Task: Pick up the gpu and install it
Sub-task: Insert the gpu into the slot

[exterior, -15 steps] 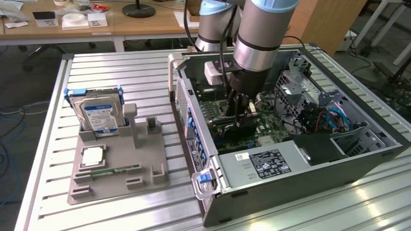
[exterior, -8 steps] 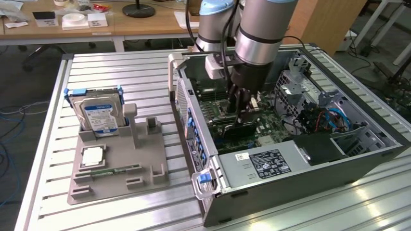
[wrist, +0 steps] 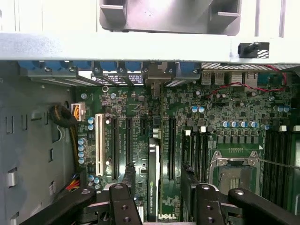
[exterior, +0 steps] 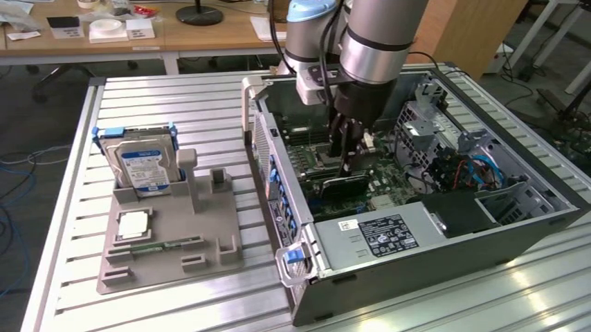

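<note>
The gpu (wrist: pixel 153 180) stands on edge in a motherboard slot inside the open computer case (exterior: pixel 277 149); its thin dark top edge carries a small label. In the exterior view the gpu (exterior: pixel 337 185) is a dark card just below my fingers. My gripper (wrist: pixel 157 176) hangs straight over it, open, with one dark finger (wrist: pixel 127 174) on each side of the card and a visible gap between each finger and the card. The gripper (exterior: pixel 347 155) reaches down into the middle of the case.
A grey fixture (exterior: pixel 198 238) on the slatted table holds a hard drive (exterior: pixel 140 166), a processor chip (exterior: pixel 132 223) and a green memory stick (exterior: pixel 152 243). Beside the gpu are the empty processor socket (wrist: pixel 234 164), a white slot (wrist: pixel 99 143) and the power supply (exterior: pixel 378 235).
</note>
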`<state>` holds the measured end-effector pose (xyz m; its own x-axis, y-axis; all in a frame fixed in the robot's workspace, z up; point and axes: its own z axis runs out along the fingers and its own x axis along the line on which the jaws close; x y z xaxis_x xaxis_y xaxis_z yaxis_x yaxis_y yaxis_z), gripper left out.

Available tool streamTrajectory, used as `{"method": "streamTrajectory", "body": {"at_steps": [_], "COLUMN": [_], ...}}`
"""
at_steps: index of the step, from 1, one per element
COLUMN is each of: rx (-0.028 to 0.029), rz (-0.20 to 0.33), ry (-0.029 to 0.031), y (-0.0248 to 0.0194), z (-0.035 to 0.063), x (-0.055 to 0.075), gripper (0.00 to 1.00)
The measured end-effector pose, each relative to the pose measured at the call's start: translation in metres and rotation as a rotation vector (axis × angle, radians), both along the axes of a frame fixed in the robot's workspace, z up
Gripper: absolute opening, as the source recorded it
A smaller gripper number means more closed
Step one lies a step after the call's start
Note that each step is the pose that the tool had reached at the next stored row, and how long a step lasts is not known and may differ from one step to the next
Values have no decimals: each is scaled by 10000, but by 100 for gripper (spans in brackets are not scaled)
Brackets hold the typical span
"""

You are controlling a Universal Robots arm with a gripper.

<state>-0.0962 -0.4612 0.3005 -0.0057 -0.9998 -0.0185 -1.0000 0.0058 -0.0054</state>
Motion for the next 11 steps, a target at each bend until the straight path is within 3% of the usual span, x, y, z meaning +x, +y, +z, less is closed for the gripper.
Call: {"method": "streamTrajectory", "body": {"at_steps": [11], "rx": [-1], "rz": [0], "ry": [0], "y": [0], "z": [1], "x": [59], "gripper": [51]}}
